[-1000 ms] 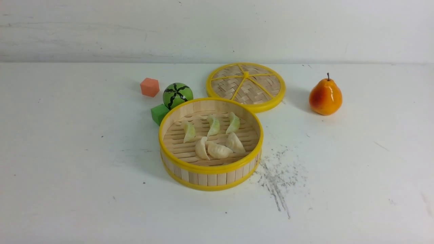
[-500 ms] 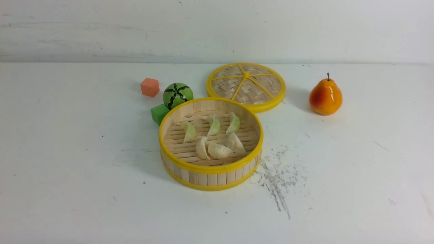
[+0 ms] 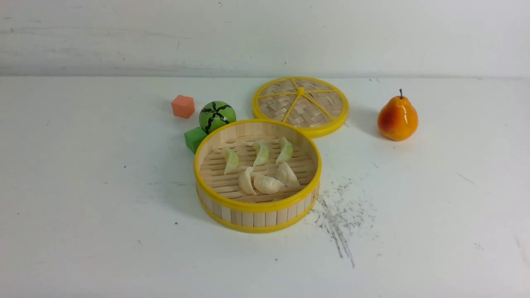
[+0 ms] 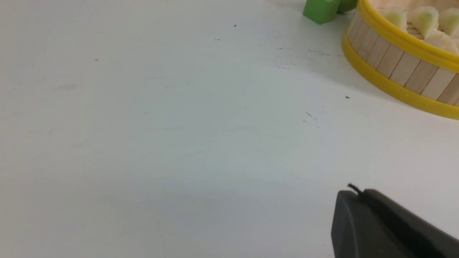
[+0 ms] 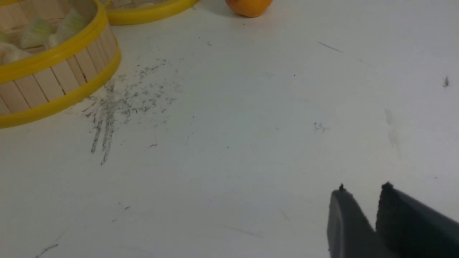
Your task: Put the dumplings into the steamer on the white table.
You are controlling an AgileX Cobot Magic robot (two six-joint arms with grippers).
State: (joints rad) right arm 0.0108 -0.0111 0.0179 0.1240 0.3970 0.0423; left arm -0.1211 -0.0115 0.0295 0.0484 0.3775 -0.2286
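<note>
Dumplings (image 3: 258, 167), six small pleated crescents, green and cream, lie inside the round bamboo steamer (image 3: 256, 213) at frame centre; they look light and slippery, best pinched across the belly. Left gripper (image 4: 362, 200) pressed together, right gripper (image 5: 364, 195) slightly spread, both empty.

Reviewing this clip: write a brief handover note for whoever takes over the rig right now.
Left gripper: shut, empty, low over the white table.
Right gripper: slightly open, empty, also clear of the steamer.
All six dumplings lie in the steamer, three green behind three white.
Done: loading. Left: nothing visible; lid lies behind the steamer.
</note>
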